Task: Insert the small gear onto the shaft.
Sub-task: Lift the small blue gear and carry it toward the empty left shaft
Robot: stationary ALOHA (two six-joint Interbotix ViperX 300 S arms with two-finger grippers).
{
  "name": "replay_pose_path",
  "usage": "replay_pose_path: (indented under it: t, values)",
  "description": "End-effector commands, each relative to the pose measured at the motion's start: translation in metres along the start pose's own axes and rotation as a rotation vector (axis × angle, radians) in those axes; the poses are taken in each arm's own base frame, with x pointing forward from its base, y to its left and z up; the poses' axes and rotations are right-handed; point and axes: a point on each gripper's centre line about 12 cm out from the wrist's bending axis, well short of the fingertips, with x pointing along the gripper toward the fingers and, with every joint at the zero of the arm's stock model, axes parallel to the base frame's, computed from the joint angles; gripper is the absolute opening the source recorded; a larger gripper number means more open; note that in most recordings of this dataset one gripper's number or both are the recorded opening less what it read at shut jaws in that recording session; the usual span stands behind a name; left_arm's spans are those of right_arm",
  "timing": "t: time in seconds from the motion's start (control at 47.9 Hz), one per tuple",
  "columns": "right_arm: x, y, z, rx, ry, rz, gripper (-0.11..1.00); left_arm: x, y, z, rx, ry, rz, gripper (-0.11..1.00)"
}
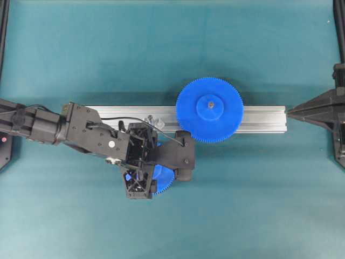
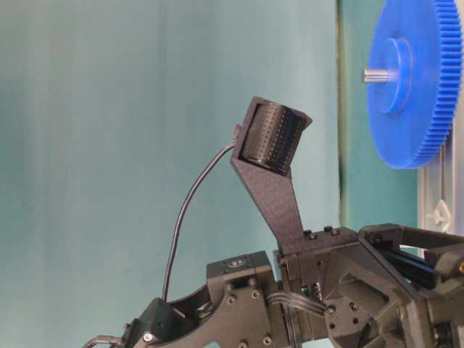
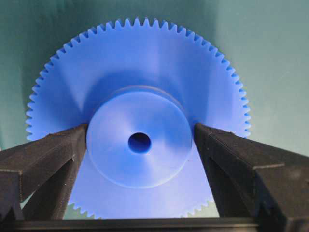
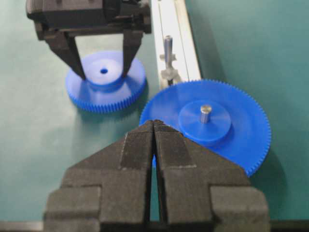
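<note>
Over small gear (image 3: 140,145) hub | we see left gripper (image 3: 140,140) spread, right gripper (image 4: 153,145) pressed together | risk: off-centre pinch tilts gear, missing shaft (image 4: 167,48)

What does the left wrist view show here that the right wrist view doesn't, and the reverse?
Only the left wrist view shows close up the fingers standing right beside the small gear's raised hub. Only the right wrist view shows the shaft upright on the aluminium rail, the larger gear, and the shut right end effector. Both show the small gear lying on the green table between the left end effector's open fingers.
</note>
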Motion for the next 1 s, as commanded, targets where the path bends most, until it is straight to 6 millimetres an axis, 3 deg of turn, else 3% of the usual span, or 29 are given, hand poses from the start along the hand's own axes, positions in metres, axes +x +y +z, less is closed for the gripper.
replay_pose_path:
  t: [0.0, 0.104, 0.25, 0.605, 0.981]
  values:
    - [0.0, 0.0, 0.004, 0.011, -0.009, -0.001, 0.04, 0.001, -0.001, -0.001, 0.001, -0.002, 0.0, 0.93]
    - [0.001, 0.0, 0.004, 0.011, -0.008, -0.001, 0.04, 0.0, -0.001, 0.001, 0.0, -0.005, -0.001, 0.89]
    - [0.001, 0.0, 0.003, 0.011, -0.009, -0.001, 0.04, -0.005, -0.002, 0.007, 0.004, -0.024, -0.003, 0.69]
    - [0.001, 0.0, 0.002, 0.012, -0.008, 0.001, 0.04, -0.009, -0.002, 0.008, 0.01, -0.027, -0.003, 0.69]
    - [0.001, 0.0, 0.002, 0.011, -0.006, -0.001, 0.04, -0.049, -0.004, 0.031, 0.011, -0.137, -0.016, 0.69]
